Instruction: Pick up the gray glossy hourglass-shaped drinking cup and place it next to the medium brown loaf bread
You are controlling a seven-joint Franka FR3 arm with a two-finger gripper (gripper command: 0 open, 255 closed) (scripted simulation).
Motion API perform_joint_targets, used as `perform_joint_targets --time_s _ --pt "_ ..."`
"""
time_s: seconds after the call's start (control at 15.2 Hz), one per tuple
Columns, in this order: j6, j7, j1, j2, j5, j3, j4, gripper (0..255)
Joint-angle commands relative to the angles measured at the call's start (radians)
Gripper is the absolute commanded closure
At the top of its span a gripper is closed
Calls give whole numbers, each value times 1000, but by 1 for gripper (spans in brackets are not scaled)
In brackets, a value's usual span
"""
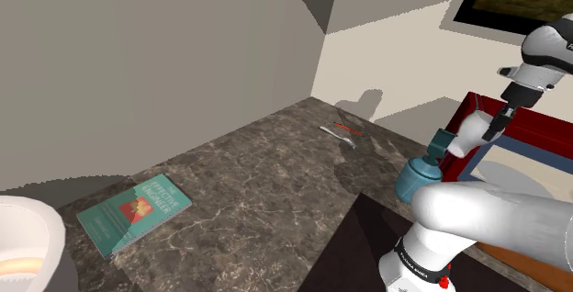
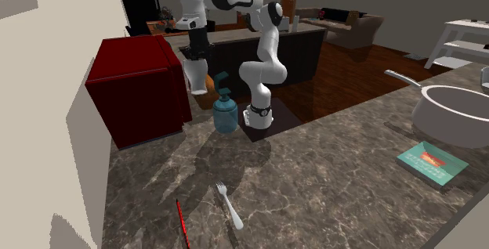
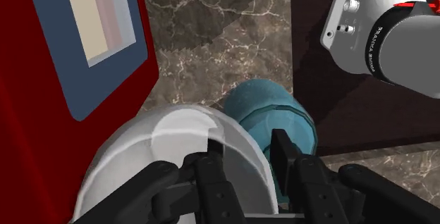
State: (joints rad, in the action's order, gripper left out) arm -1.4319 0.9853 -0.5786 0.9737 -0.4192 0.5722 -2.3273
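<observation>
At the second exterior view's centre, a spray bottle (image 2: 226, 110) is set between a box (image 2: 137, 91), left, and the arm's stand (image 2: 280, 124), right. A cup (image 2: 195, 75) is held just above and left of the bottle. A fork (image 2: 229, 204) is laid at lower centre, a book (image 2: 431, 164) at far right.

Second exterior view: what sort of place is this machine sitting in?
Most likely a home kitchen, open to a living room: a stone-patterned countertop with a fork and a large pan on it, and a sofa beyond.

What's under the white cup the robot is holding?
Looking down past the white cup, a teal bottle peeks out below it, standing on the marbled counter. The cup hides the rest of the bottle and whatever lies straight beneath.
</observation>
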Motion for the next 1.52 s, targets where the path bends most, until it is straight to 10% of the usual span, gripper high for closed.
perform_joint_targets --time_s 0.0,1.45 --pt "-26 2 -13 5 -34 12 -29 255" --pt "-303 21 -116 11 -123 114 -321 255"
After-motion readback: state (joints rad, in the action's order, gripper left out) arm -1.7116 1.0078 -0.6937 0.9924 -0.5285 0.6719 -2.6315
